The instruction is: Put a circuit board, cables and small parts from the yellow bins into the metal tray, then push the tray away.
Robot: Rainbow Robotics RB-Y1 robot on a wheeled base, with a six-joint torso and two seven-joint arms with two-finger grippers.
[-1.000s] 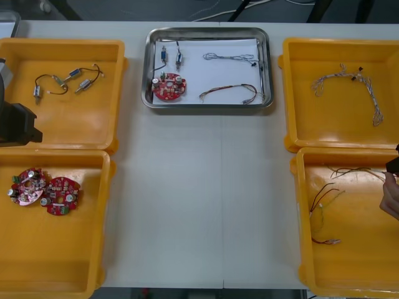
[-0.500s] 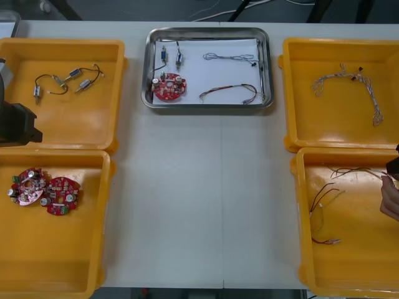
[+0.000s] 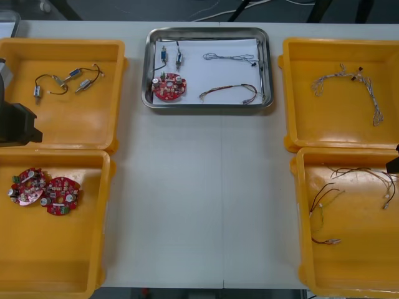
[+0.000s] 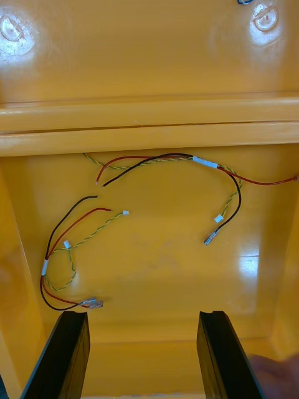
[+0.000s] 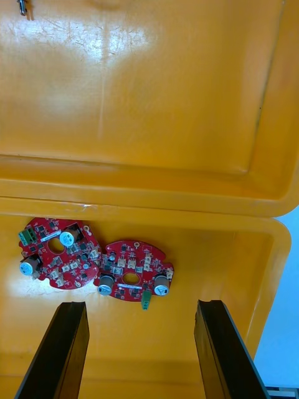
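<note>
The metal tray [image 3: 268, 68], white inside, stands at the far middle of the table. It holds a round red circuit board [image 3: 168, 86], two small metal parts [image 3: 171, 56] and two cables [image 3: 229, 93]. My left gripper [image 5: 140, 352] hangs open above the near left yellow bin [image 5: 187, 368], just short of two red circuit boards [image 5: 132, 270]. The left arm [image 3: 15, 121] shows at the table's left edge. My right gripper [image 4: 144, 355] is open over the near right yellow bin [image 4: 162, 293], where red, black and yellow cables [image 4: 168, 161] lie ahead of the fingers.
The far left bin [image 3: 68, 121] holds small metal parts on black cables [image 3: 65, 81]. A twisted blue and white cable [image 3: 349, 84] lies in the far right bin [image 3: 330, 128]. Part of a person's hand [image 4: 277, 374] shows beside my right finger. Bare table lies between the bins.
A person's hand at the right edge of the near right bin has drawn back out of the front view, uncovering a cable end there. Neither arm has moved.
</note>
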